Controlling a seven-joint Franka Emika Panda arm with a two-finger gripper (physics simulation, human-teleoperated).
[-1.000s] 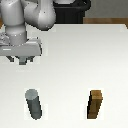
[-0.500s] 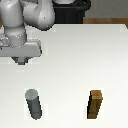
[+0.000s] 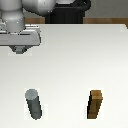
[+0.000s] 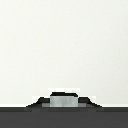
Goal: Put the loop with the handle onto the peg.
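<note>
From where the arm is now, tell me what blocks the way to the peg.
Nothing visible does. Bare white table lies between the gripper and the peg. The brown block stands apart, off to the exterior view's right. The loop itself cannot be clearly made out.

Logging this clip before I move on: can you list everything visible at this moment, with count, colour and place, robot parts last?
peg: one, dark grey, upright on the table, near edge, toward the exterior view's left.
block: one, brown, upright on the table, near edge, toward the exterior view's right, well apart from the peg.
table: one, white, fills most of both views.
dark object: one, black, behind the table's far edge; too unclear to identify.
loop with the handle: only a small grey piece shows in the wrist view; not clearly seen in the exterior view.
arm: one, light grey, far corner at the exterior view's left.
gripper: one, grey; how its jaws stand cannot be told.
</note>
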